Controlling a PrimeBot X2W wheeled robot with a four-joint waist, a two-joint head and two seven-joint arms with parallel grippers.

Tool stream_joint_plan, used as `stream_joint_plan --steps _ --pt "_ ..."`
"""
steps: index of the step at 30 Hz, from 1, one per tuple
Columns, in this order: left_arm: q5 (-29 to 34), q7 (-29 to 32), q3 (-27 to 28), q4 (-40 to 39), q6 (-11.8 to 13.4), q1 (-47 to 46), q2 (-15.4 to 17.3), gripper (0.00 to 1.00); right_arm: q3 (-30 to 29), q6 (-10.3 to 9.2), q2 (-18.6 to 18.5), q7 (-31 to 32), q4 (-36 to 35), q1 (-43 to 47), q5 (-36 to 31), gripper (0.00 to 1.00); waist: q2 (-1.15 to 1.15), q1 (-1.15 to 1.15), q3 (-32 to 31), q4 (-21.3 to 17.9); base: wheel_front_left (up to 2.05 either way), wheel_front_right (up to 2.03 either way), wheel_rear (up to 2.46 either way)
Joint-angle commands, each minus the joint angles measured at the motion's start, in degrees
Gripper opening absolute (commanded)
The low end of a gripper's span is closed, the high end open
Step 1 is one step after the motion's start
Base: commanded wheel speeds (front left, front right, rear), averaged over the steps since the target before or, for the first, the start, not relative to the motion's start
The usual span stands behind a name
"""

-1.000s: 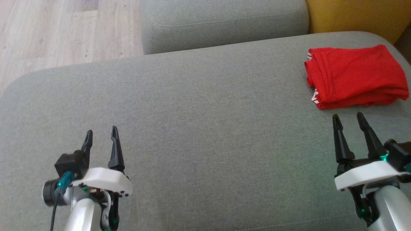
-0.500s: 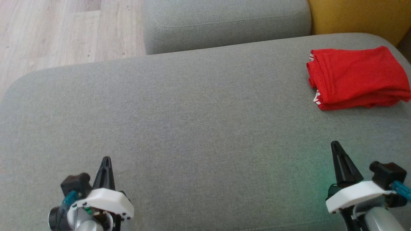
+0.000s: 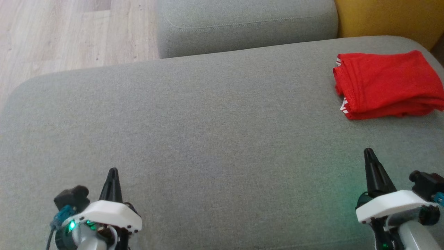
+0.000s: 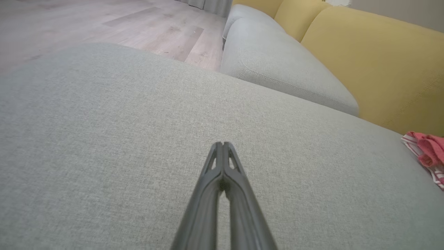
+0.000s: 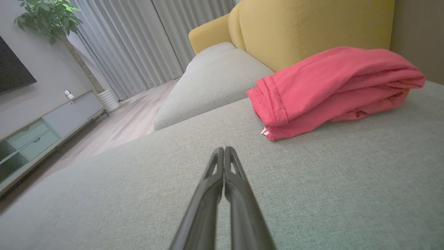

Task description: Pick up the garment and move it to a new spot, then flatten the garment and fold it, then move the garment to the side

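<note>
The red garment (image 3: 386, 83) lies folded in a thick bundle at the far right of the grey sofa seat (image 3: 208, 132), with a bit of white striped trim at its near left corner. The right wrist view shows the garment (image 5: 333, 86) ahead and to the right of the fingers, and the left wrist view catches the garment's edge (image 4: 428, 152) at the far right. My left gripper (image 3: 112, 171) is shut and empty near the front left of the seat. Near the front right, my right gripper (image 3: 368, 151) is shut and empty, well short of the garment.
A second grey seat cushion (image 3: 246, 24) adjoins the far edge, with a yellow backrest (image 3: 388, 17) behind the garment. Wooden floor (image 3: 69, 31) lies beyond the seat's far left edge. A cabinet (image 5: 41, 132), curtains and a potted plant stand farther off.
Both grippers went from open to shut and drew back toward the near edge of the seat. The garment has stayed where it was.
</note>
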Motion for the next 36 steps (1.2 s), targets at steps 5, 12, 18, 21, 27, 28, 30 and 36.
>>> stream_joint_plan --steps 5,12,18,21,27,28,30,36 --pt "-3.91 1.00 1.58 -2.68 -1.04 -2.94 0.32 0.00 -1.14 -0.01 0.05 0.85 -2.32 -2.50 3.56 0.00 0.00 0.00 0.03 0.11 0.00 0.00 0.00" --pt "-8.40 2.16 2.22 -3.20 -1.68 -2.93 0.34 0.00 -2.02 -0.01 0.69 2.00 -2.79 -2.48 7.49 0.00 0.00 0.00 0.08 0.27 0.00 0.00 0.00" --pt "-12.26 3.17 2.78 -3.63 -2.23 -2.94 0.37 0.00 -2.77 -0.01 1.24 3.00 -3.19 -2.47 10.88 0.00 0.00 0.00 0.12 0.41 0.00 0.00 0.00" --pt "-14.19 3.68 3.06 -3.84 -2.51 -2.94 0.38 0.00 -3.15 -0.01 1.52 3.50 -3.39 -2.47 12.57 0.00 0.00 0.00 0.14 0.48 0.00 0.00 0.00" --pt "-17.40 4.52 3.53 -4.20 -2.97 -2.95 0.39 0.00 -3.78 -0.02 1.97 4.33 -3.72 -2.46 15.39 0.00 0.00 0.00 0.17 0.60 0.00 0.00 0.00" --pt "-18.05 4.69 3.62 -4.27 -3.06 -2.95 0.40 0.00 -3.91 -0.02 2.07 4.50 -3.79 -2.46 15.96 0.00 0.00 0.00 0.17 0.62 0.00 0.00 0.00" --pt "-19.33 5.03 3.81 -4.41 -3.25 -2.95 0.41 0.00 -4.16 -0.02 2.25 4.83 -3.92 -2.45 17.08 0.00 0.00 0.00 0.19 0.67 0.00 0.00 0.00" --pt "-23.19 6.04 4.38 -4.84 -3.80 -2.96 0.43 0.00 -4.92 -0.02 2.80 5.83 -4.32 -2.44 20.47 0.00 0.00 0.00 0.23 0.81 0.00 0.00 0.00"
